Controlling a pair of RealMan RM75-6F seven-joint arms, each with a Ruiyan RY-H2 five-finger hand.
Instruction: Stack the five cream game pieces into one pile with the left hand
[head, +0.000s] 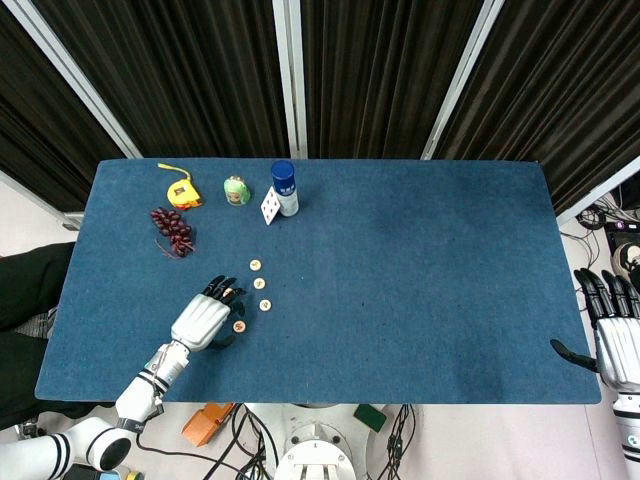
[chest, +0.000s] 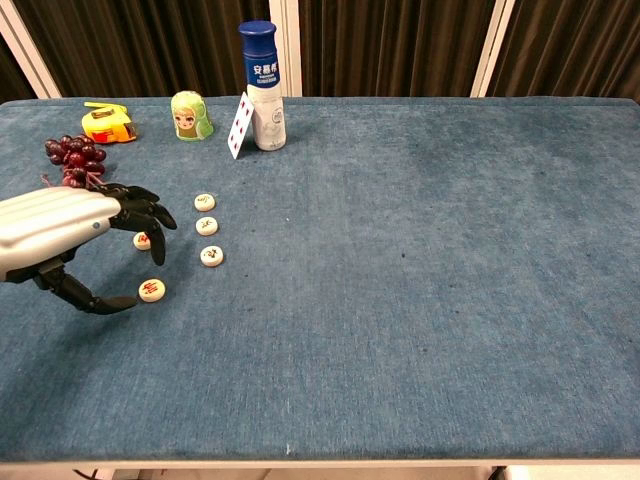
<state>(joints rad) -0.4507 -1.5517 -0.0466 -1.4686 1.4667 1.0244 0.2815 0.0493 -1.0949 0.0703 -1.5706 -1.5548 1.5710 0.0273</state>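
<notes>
With its fingers spread apart, the left robot hand (chest: 70, 240) hovers over the pieces (chest: 207, 226) nearest the grapes (chest: 72, 160), holding nothing.

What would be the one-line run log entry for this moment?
left robot hand: open, over the left cream game pieces | pieces: flat, apart, none stacked | right robot hand: open, off the table edge
</notes>
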